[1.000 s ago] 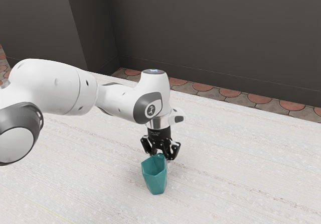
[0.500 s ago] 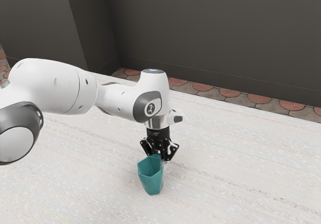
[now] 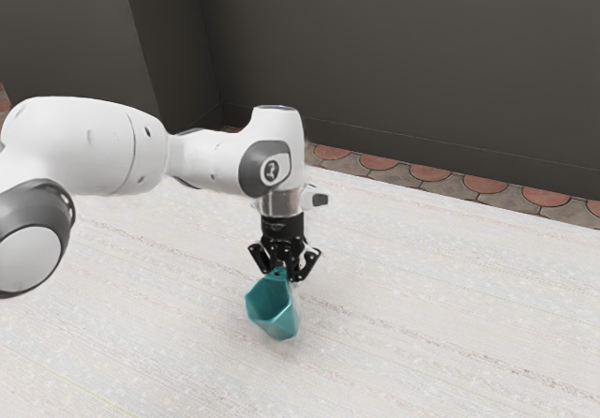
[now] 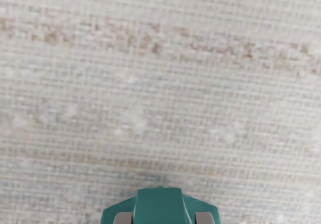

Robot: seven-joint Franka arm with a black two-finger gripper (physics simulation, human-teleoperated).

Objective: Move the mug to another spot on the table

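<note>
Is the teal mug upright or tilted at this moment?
Tilted. In the exterior view the mug hangs slanted from the gripper, which is shut on its handle.

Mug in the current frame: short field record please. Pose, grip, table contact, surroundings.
mug: teal, faceted, tilted rather than upright
gripper: black, pointing down, shut on the mug at its handle
table contact: cannot tell whether the mug's base clears the surface
table: pale, textured top
arm: white, comes in from the exterior view's left
background: dark wall, reddish scalloped floor tiles beyond the table's far edge
</note>
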